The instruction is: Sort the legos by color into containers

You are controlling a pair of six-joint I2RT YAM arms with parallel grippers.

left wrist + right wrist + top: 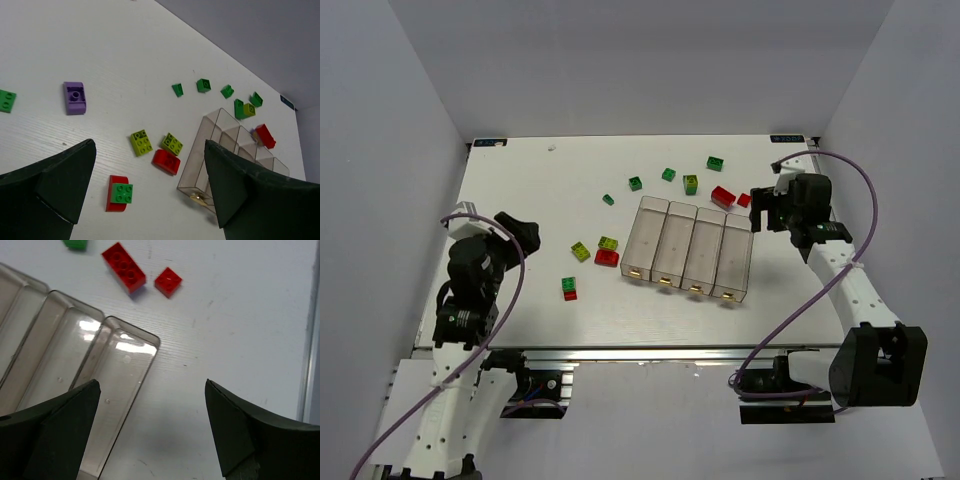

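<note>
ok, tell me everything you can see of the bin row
The bin row is four narrow, open-topped rectangular bins joined side by side, translucent grey-clear plastic by the look. Each has a small gold tab at its near end. All four look empty. It sits upright on the white table, right of centre, slightly skewed. Nothing appears to touch it besides the table.

The right gripper [151,390] hangs over the white table [225,330], its two dark fingers spread wide. Translucent bins [65,340] stand side by side at the left, partly behind the left finger. Beyond their far ends, a long red brick [124,267] lies just beside a small red brick [168,281], not touching. A green brick [75,244] is cut off by the top edge.
</note>
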